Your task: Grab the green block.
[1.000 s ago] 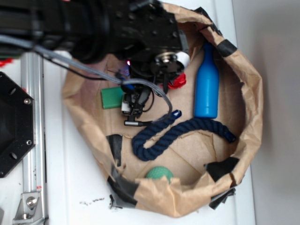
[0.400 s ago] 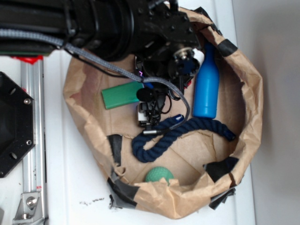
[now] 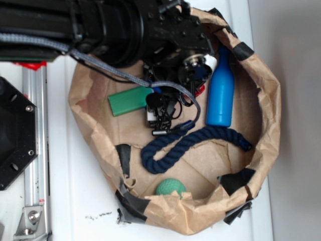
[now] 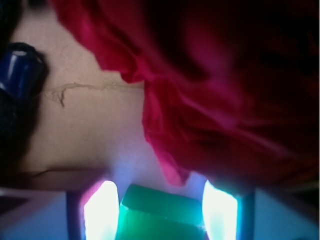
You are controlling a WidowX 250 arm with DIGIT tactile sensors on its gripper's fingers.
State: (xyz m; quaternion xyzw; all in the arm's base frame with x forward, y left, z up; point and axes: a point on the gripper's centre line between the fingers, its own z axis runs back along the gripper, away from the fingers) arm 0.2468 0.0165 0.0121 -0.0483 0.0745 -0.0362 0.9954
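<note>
Wrist view shows the green block (image 4: 160,215) low in the picture, with its near end sitting between the two glowing fingers (image 4: 101,210) of the pincer (image 4: 160,212). The jaws stand on both sides of the block with only thin gaps, so they are close around it, but I cannot tell if they already press it. Above the block a big red flower (image 4: 225,95) of soft cloth fills most of the picture, and it seems to come very near the far end of the block.

From the exterior view, the block (image 3: 129,100) lies flat on the floor of a wide brown paper bag (image 3: 271,110) that is open on the white table (image 3: 75,201). The black arm hangs over the upper part of the bag and hides part of the pincer, but this view still shows some of it beside the block.

I judge that the step in hand is the closing on the block: the reach looks finished and the lift is not begun. The next move calls for the jaws to close firmly on the two long sides, then a straight lift, with care that the red cloth is not caught together with the block.

Inside the bag there are also a blue bottle (image 3: 220,90) lying on its side at the right, a dark blue rope (image 3: 190,143) curved across the middle, and a small green ball (image 3: 170,187) near the lower rim. Pieces of black tape (image 3: 123,155) hold the paper wall. The rope is near the pincer, the ball is well apart.
</note>
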